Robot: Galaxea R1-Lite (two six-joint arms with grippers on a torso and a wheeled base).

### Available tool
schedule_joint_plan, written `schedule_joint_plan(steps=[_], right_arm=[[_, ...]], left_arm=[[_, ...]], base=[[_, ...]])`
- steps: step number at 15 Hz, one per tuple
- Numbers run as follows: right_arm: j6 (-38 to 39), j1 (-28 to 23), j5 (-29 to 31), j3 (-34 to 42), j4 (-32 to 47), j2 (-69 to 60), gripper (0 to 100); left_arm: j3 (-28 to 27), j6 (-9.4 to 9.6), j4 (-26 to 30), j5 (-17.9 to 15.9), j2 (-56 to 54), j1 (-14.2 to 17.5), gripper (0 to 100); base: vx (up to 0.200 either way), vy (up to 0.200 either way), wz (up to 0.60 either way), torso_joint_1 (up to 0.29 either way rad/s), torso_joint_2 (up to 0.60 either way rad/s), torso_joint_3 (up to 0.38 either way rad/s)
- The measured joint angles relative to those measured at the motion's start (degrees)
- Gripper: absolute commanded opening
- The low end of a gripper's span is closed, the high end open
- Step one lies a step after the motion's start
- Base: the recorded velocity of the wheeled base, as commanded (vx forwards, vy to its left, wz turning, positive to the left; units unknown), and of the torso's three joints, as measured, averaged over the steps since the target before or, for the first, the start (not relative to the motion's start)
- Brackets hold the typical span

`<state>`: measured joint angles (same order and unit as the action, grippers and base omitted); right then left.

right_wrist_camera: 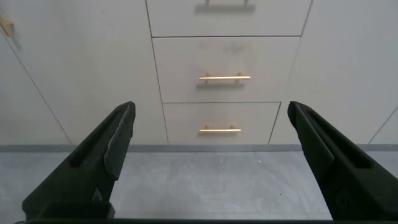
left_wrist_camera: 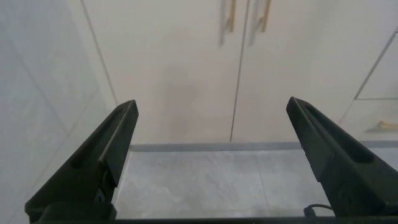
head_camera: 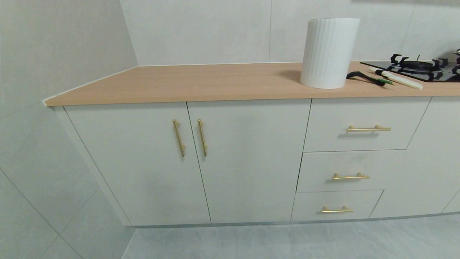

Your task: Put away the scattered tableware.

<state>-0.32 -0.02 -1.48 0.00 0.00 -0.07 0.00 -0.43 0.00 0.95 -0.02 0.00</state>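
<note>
Open run along tabletop (head_camera: 179, 82) from left corner to white jar (head_camera: 329, 52); jar stands near front edge; utensils (head_camera: 397, 78) just beside it, stove (head_camera: 420, 66) at right end.

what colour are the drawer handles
The drawer handles are gold, like brass; the head view shows them best.

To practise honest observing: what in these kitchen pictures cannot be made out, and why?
Head view: tall white ribbed container: its wall hides the inside.
Head view: black gas hob: cut off by the right edge.
Head view: black-handled utensil: one end runs behind the container.
All views: closed white cabinet doors and drawers hide their contents.
</note>
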Motion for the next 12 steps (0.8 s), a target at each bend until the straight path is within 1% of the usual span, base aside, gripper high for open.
schedule_joint_plan(steps=[3,12], right_arm=[[0.0,0.0,0.0,0.0,0.0,0.0,100],[0.0,0.0,0.0,0.0,0.0,0.0,100]], left_arm=[[0.0,0.0,0.0,0.0,0.0,0.0,100],[0.0,0.0,0.0,0.0,0.0,0.0,100]], base=[[0.0,0.0,0.0,0.0,0.0,0.0],[0.0,-0.2,0.0,0.002,0.0,0.002]])
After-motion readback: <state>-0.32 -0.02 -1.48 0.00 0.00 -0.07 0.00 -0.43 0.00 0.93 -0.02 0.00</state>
